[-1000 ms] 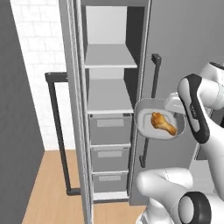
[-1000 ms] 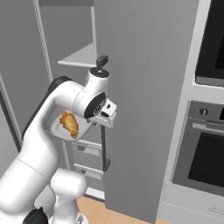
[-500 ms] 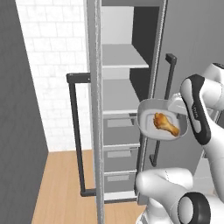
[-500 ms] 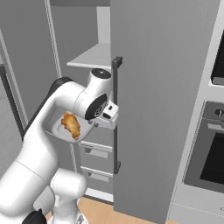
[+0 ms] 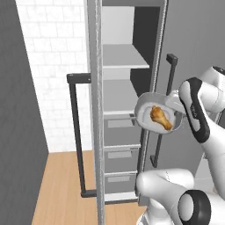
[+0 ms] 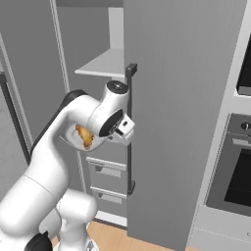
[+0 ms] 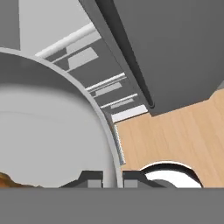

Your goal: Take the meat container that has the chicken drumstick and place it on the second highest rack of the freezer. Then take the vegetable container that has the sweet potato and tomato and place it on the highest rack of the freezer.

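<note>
Freezer (image 5: 121, 110) open ahead of my gripper (image 7: 113, 180) — meat container (image 5: 147, 115) in hand.
I see shelves above the gripper and drawers (image 5: 121, 154) below; its fingers are pinched close on the container's rim, holding the round grey bowl beside the door edge — the chicken drumstick (image 5: 161, 117) lies inside.

wall: white brick wall (image 5: 52, 66), left of the freezer (image 5: 121, 88)
floor: light wood floor (image 5: 61, 189), below the freezer
oven: dark oven (image 6: 233, 171), right of the freezer
</note>
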